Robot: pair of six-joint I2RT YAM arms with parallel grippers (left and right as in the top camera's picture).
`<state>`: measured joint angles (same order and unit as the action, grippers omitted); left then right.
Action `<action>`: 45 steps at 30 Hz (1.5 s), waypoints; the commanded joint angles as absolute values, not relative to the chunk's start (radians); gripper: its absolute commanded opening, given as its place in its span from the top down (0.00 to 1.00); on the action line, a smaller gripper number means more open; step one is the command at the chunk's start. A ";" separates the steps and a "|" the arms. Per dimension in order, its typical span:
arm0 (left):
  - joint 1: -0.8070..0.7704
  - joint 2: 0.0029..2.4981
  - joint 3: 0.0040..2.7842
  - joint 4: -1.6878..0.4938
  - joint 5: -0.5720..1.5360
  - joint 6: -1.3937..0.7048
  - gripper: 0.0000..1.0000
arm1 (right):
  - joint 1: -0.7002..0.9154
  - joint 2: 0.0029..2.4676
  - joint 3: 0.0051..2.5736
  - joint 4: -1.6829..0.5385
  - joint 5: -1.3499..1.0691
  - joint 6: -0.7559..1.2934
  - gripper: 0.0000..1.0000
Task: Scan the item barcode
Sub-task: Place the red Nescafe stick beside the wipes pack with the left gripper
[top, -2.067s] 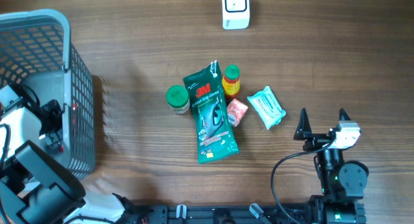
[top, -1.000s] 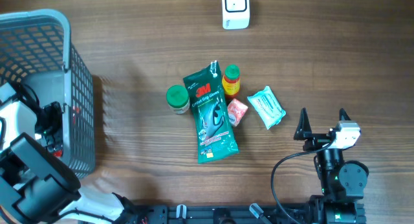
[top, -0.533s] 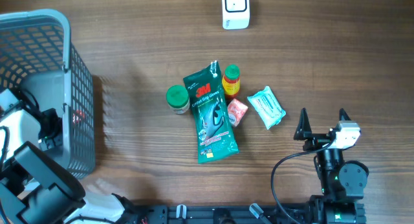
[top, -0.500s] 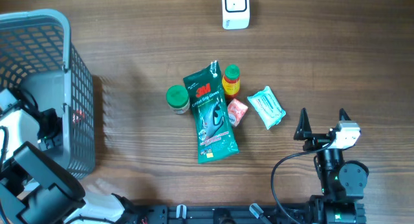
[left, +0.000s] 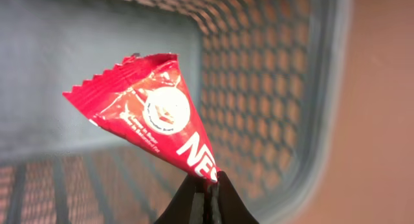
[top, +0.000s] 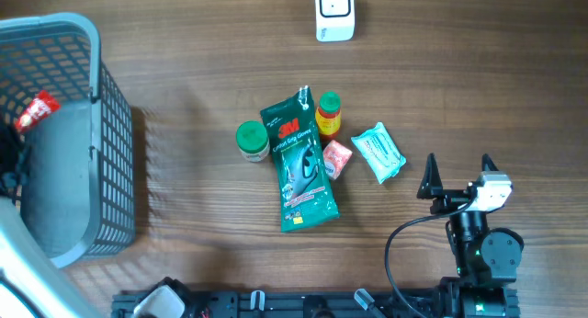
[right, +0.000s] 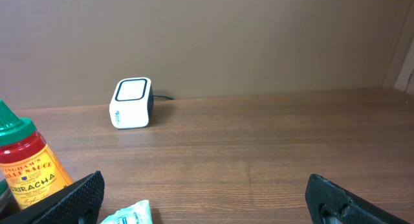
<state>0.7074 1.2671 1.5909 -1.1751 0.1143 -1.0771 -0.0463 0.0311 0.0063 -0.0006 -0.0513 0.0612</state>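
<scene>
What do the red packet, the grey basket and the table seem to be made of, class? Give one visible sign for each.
Red packet: probably glossy plastic film or foil; it has a zigzag-cut sealed edge and a sheen.
Grey basket: moulded plastic, matt; the mesh walls are uniform.
Table: wood or wood-look laminate; brown grain streaks run along it.

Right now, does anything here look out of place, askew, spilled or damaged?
Nothing is spilled or damaged. One oddity: the small red foil sachet is held tilted by a single corner pinched in the shut left gripper, over the grey mesh basket, far from the white box scanner. The grip looks thin.
</scene>
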 commanded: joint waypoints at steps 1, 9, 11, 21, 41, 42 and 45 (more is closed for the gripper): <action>0.587 1.140 1.604 -1.194 0.241 -0.998 0.96 | -0.042 0.029 0.005 0.002 -0.046 0.052 0.00; -0.054 1.011 1.599 -1.313 0.011 -0.949 0.96 | -0.042 0.029 0.005 0.002 -0.045 0.052 0.00; -0.222 1.027 1.562 -1.316 -0.023 -0.951 0.96 | -0.042 0.029 0.005 0.002 -0.045 0.052 0.00; -0.714 1.377 1.375 -1.055 -0.144 -0.955 0.96 | -0.042 0.029 0.005 0.002 -0.046 0.053 0.00; -0.925 1.865 1.374 -0.697 -0.108 -1.017 0.96 | -0.042 0.029 0.005 0.002 -0.045 0.052 0.00; -0.933 1.865 1.374 -0.696 -0.115 -1.057 0.96 | -0.042 0.029 0.005 0.002 -0.046 0.052 0.00; -0.943 1.865 1.374 -0.698 -0.125 -1.086 0.95 | -0.042 0.029 0.005 0.002 -0.046 0.052 0.00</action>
<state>-0.9318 1.8561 1.3800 -0.6949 -0.0879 -1.0222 -0.0463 0.0311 0.0063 -0.0006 -0.0513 0.0612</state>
